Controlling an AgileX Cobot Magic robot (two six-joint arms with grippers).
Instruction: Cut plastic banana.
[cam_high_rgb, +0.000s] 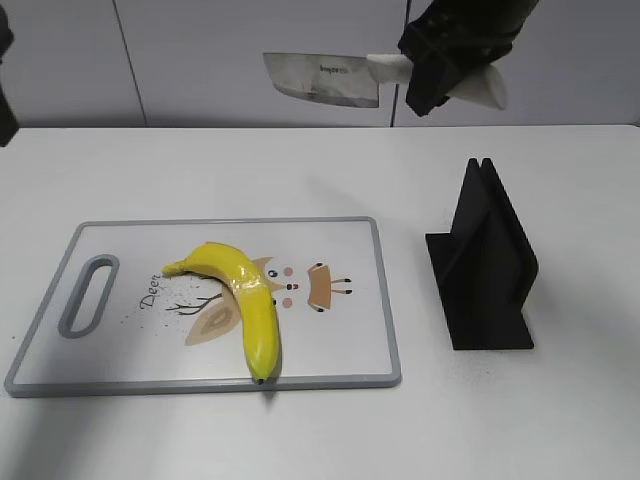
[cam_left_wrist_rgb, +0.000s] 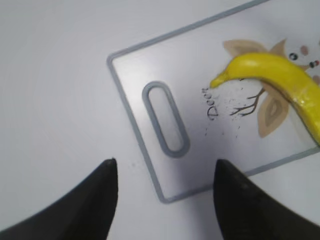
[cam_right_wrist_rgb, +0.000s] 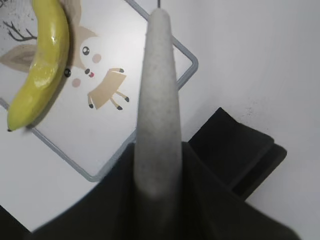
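The yellow plastic banana (cam_high_rgb: 245, 300) lies curved on the white cutting board (cam_high_rgb: 340, 350), its dark tip at the board's front edge. It also shows in the left wrist view (cam_left_wrist_rgb: 285, 80) and the right wrist view (cam_right_wrist_rgb: 42, 60). My right gripper (cam_high_rgb: 440, 75) is shut on the white handle of a cleaver knife (cam_high_rgb: 320, 80), held high above the table behind the board, blade pointing left. The handle runs up the middle of the right wrist view (cam_right_wrist_rgb: 157, 105). My left gripper (cam_left_wrist_rgb: 165, 170) is open and empty, hovering over the table by the board's handle-hole corner.
A black knife stand (cam_high_rgb: 485, 265) sits on the white table right of the board, also in the right wrist view (cam_right_wrist_rgb: 235, 150). The board has a grey rim and a handle slot (cam_high_rgb: 88, 295) at its left end.
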